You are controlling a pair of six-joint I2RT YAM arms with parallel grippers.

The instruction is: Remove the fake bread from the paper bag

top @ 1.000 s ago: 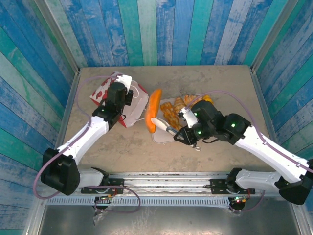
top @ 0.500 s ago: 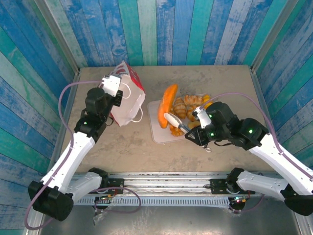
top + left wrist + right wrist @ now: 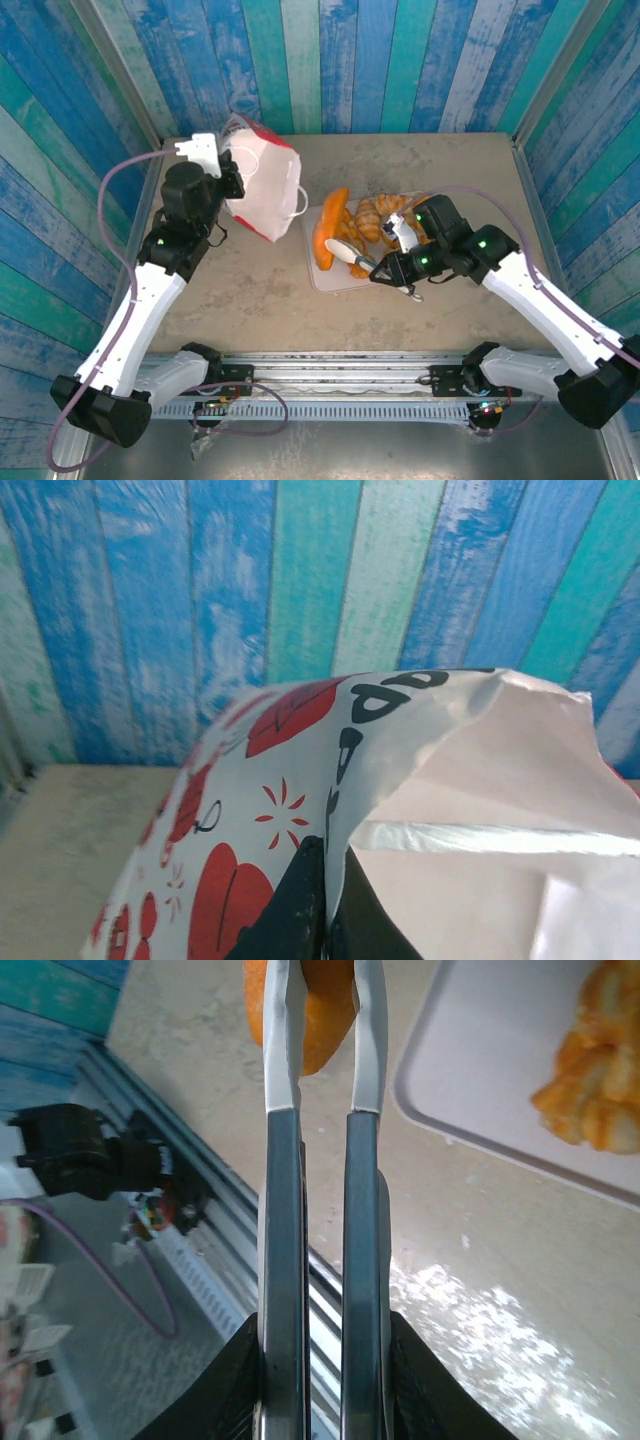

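Right now the oval loaf (image 3: 330, 228) is out of the paper bag (image 3: 265, 195). It is clenched between the tips of the tongs in the right tool (image 3: 342, 246) and tilted over the 9 o'clock edge of the pale tray (image 3: 335, 278). I cannot tell if its low end already touches the tray. The other pastries (image 3: 385, 215) lie in a heap on the tray, at about 2 o'clock from the loaf.

The bag is at 10 o'clock from the loaf, raised and leaning. The left tool (image 3: 325, 910) is shut on a fold of its rim. The bottom of the bag is hidden, so I cannot say if some bread is left inside.

The step in hand seems to be setting the loaf down. To do it well, I think the right tool should carry it toward 3 o'clock, fully inside the tray rim, lower it until it rests, and only then release. If it opens over the rim, the loaf may tip onto the counter (image 3: 260, 290).

For room, the bare part of the tray is at 6 o'clock from the heap. The counter is free at 7 o'clock, between the bag and the rail (image 3: 330, 375). The painted wall (image 3: 330, 60) closes 12 o'clock, just behind the bag, so the left arm has little space there.
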